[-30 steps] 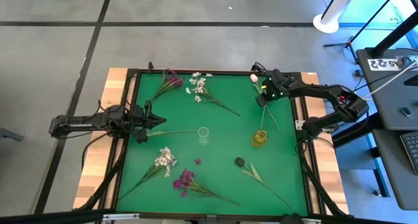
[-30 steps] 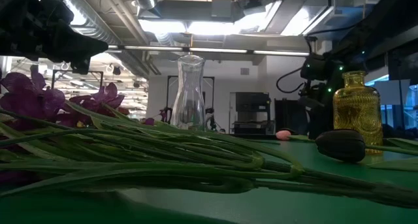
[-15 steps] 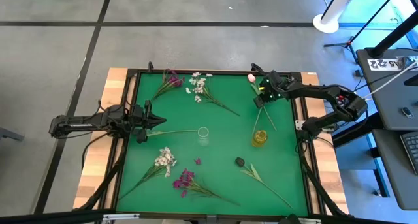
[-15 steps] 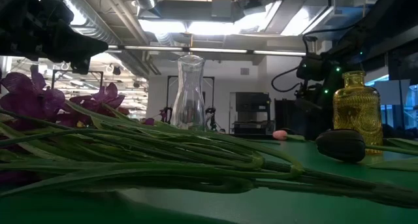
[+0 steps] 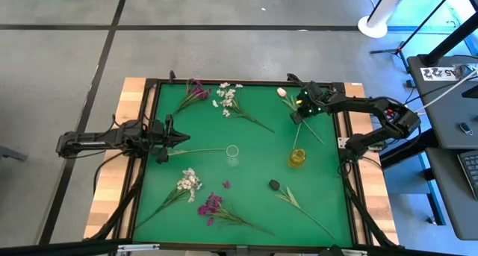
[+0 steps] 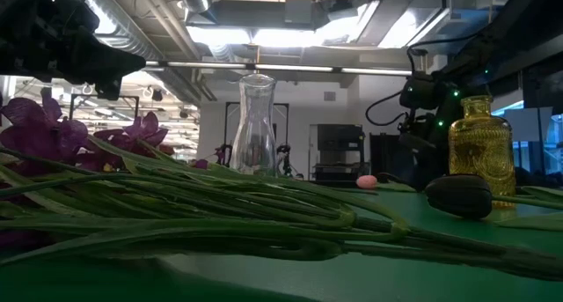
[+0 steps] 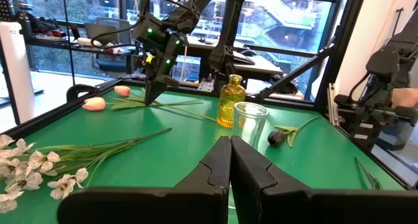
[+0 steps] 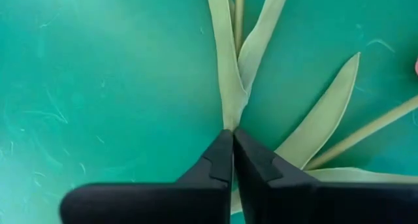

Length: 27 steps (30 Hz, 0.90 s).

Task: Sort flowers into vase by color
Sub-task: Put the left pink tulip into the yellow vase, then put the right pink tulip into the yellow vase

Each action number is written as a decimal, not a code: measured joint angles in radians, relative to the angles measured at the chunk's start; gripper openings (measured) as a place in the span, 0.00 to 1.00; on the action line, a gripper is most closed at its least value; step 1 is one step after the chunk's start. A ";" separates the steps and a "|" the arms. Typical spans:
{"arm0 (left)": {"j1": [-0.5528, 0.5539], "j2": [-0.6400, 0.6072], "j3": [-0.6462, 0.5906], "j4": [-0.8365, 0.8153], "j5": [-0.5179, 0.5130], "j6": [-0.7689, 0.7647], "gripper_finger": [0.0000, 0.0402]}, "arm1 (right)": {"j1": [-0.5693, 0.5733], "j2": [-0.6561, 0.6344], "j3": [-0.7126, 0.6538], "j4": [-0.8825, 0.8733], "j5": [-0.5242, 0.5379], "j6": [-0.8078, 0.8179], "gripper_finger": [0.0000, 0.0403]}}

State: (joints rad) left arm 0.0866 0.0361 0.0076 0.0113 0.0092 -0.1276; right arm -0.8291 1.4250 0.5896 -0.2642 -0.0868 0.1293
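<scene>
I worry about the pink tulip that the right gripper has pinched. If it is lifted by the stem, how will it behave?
The right gripper is shut on the pink tulip's thin stem, low on the mat. The stem is long, so it will probably sag or swing. It looks light. Such a narrow stem may twist or slip between the fingers.

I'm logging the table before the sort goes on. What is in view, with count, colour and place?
Purple flowers: two, one far left corner, one near edge.
White flowers: two, one far middle, one near left.
Pink tulips: two, far right, one stem in right gripper.
Dark bud: one, near right.
Clear vase: centre.
Yellow vase: right of centre.
Left gripper: shut, left edge.
Right gripper: shut on tulip stem.
</scene>
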 joint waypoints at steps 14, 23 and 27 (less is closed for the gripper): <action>0.000 0.000 0.000 0.000 0.000 0.000 0.00 | -0.002 -0.074 0.033 -0.035 0.019 0.008 0.32; 0.000 0.000 0.000 0.000 0.000 0.000 0.00 | -0.002 -0.154 0.134 -0.293 0.276 0.158 0.52; 0.000 0.000 0.000 0.000 0.000 0.000 0.00 | -0.002 -0.153 0.119 -0.319 0.268 0.196 0.53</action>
State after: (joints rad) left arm 0.0866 0.0363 0.0074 0.0113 0.0090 -0.1276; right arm -0.8314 1.2720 0.7082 -0.5832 0.1813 0.3255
